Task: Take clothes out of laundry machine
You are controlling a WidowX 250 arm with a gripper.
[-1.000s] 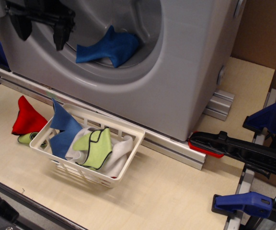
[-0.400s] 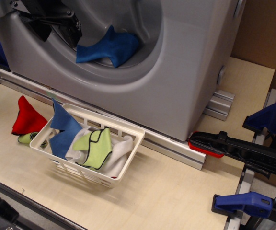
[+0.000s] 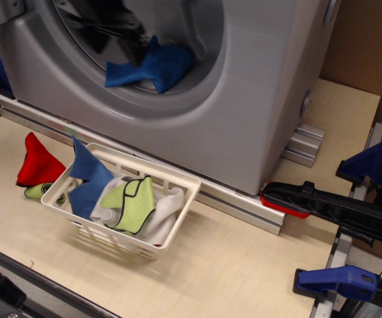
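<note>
The royal-blue cloth (image 3: 152, 67) lies crumpled on the lower rim of the drum opening of the grey laundry machine (image 3: 244, 112). My gripper (image 3: 128, 43) is black and motion-blurred inside the drum, just up and left of the cloth, its tips close to the cloth's upper left edge. The blur hides how the jaws stand and whether they touch the cloth.
A white slatted basket (image 3: 178, 199) stands on the wooden table in front of the machine and holds blue, lime-green and white cloths. A red cloth (image 3: 37, 162) lies left of it. Black and blue clamps (image 3: 350, 212) sit at the right edge.
My gripper has moved right and deeper into the drum, from the opening's left edge to just beside the blue cloth. The cloth has not moved.
</note>
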